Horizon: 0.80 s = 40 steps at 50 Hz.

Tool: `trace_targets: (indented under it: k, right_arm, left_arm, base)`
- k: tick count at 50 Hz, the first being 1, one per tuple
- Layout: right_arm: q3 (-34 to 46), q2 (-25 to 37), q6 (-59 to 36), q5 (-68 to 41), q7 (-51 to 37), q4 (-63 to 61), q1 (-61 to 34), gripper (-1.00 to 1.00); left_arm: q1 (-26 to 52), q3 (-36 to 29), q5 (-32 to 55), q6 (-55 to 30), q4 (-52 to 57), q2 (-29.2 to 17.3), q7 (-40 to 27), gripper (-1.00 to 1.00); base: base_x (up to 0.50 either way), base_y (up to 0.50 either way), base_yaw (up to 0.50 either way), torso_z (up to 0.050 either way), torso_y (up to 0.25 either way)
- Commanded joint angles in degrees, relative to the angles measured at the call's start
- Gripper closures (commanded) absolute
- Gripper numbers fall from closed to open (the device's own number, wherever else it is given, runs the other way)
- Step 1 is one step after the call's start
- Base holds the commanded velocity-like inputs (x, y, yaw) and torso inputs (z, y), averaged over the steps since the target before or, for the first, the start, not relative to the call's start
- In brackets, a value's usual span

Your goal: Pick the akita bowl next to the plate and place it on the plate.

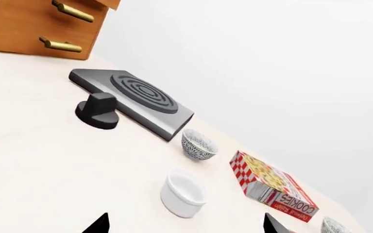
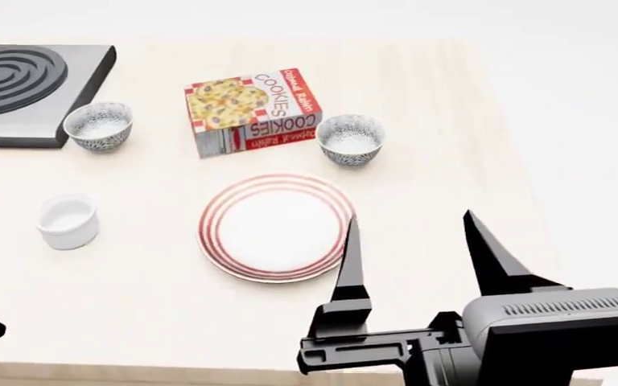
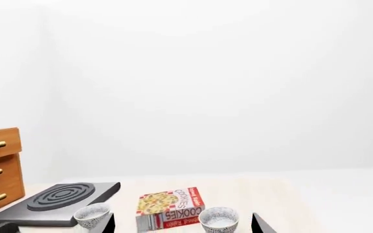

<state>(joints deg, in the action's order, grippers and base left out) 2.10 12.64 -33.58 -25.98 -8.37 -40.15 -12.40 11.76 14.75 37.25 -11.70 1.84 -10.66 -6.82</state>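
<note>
Hovering your right gripper point(image 2: 411, 233) wide open and empty beside the plate point(image 2: 277, 227) suits reaching the akita bowl point(image 2: 350, 138) just beyond it.

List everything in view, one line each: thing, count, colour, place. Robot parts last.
akita bowl: one, black-and-white speckled, just beyond the plate, right of the cookie box.
second speckled bowl: one, same pattern, beside the stove.
plate: one, white with red rings, table centre.
cookie box: one, red and white, beyond the plate.
white cup: one, plain white, left of the plate.
stove: one, dark grey with black knob, far left.
wooden drawers: one unit, brown with brass handles, beyond the stove.
table: one, pale wood.
right gripper: black, open, right of the plate.
left gripper: black fingertips, open.
</note>
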Motion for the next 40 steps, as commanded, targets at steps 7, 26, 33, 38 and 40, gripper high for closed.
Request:
trace_targets:
  k: [7,26,33,38,40]
  right_arm:
    - [1.5,0.8,0.3,0.0,0.2,0.9,-0.1,-1.0]
    - [2.1,1.2,0.7,0.0,-0.6,0.8,-0.2,-1.0]
    - [2.3,1.3,0.7,-0.1,-0.9,0.9,-0.2,-1.0]
    - [2.4,1.5,0.8,-0.3,-1.0,0.9,-0.3,-1.0]
    - [2.5,1.5,0.9,-0.2,-1.0,1.0,-0.3,-1.0]
  left_arm:
    - [0.3,-0.5,0.2,0.7,-0.9,-0.3,0.0,-1.0]
    - [0.0,-0.6,0.9,0.7,-0.6,-0.6,-0.6,-1.0]
    - [-0.1,-0.8,0.4,2.6,-2.6,-0.3,0.6,-1.0]
    - [-0.1,-0.9,0.8,1.9,-1.8,-0.6,0.0,-1.0]
    - [-0.2,-1.0,1.5,0.2,0.5,-1.0,-1.5,-1.0]
  base:
    - [0.5,0.0,0.0,0.0,0.0]
    - [0.5,0.0,0.0,0.0,0.0]
    - [0.5,0.0,0.0,0.0,0.0]
    - [0.5,0.0,0.0,0.0,0.003]
    - [0.5,0.0,0.0,0.0,0.0]
